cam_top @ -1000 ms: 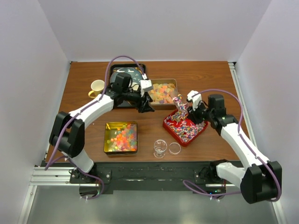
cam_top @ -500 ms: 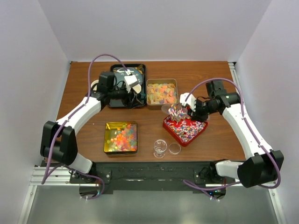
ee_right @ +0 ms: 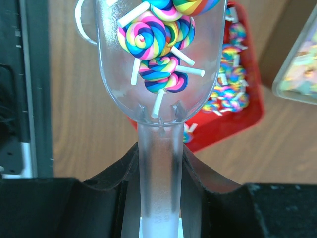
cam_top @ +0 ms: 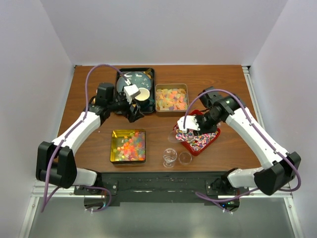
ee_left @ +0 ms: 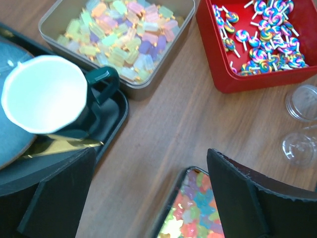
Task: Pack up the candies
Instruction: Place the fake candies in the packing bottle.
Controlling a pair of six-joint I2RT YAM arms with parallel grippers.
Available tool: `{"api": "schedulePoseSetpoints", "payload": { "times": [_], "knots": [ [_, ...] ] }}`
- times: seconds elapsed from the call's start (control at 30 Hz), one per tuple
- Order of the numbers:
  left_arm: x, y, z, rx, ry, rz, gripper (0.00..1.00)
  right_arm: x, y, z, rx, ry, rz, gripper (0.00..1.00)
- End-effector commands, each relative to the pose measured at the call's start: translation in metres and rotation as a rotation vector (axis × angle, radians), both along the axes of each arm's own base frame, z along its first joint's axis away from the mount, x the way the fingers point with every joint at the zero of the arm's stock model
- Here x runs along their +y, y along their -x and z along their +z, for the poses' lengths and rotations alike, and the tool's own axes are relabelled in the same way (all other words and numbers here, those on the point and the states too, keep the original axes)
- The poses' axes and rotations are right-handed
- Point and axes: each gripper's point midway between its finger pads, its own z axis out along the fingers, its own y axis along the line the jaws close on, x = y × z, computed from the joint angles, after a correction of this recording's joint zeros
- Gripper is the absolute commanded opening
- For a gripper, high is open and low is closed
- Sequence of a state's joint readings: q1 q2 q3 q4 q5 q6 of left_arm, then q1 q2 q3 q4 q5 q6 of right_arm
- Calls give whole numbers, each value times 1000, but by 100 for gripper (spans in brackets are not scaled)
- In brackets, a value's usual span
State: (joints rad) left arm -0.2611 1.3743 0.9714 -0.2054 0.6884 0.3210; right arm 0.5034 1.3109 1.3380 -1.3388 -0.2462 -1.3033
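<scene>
Candies (ee_right: 157, 34): striped swirls on sticks, several lying in a clear scoop (ee_right: 158, 99) over the red tray (ee_left: 247, 84), right of centre. We judged them light, hard and quick to spill, best carried level by the scoop handle. Right gripper (ee_right: 159, 168) pinched that handle; left gripper (ee_left: 148, 198) was spread and empty.

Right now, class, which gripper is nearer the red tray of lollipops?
Right. The right gripper holds a clear scoop over the red tray's edge; the left gripper hovers by the black tray, farther off.
</scene>
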Motion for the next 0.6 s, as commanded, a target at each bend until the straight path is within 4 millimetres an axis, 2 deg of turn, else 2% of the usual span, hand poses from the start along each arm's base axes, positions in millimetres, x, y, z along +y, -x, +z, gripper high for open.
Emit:
{"api": "schedulePoseSetpoints", "payload": {
  "times": [0.0, 0.17, 0.33, 0.57],
  "knots": [
    [7, 2, 3, -21, 15, 35, 100, -14, 9, 14, 11, 133, 44, 0],
    [20, -6, -3, -12, 20, 120, 100, -21, 10, 17, 4, 229, 104, 0],
    [32, -16, 1, -29, 31, 171, 100, -30, 9, 19, -20, 307, 151, 0],
    [63, -36, -3, -68, -41, 331, 100, -29, 17, 23, -39, 350, 190, 0]
  ]
}}
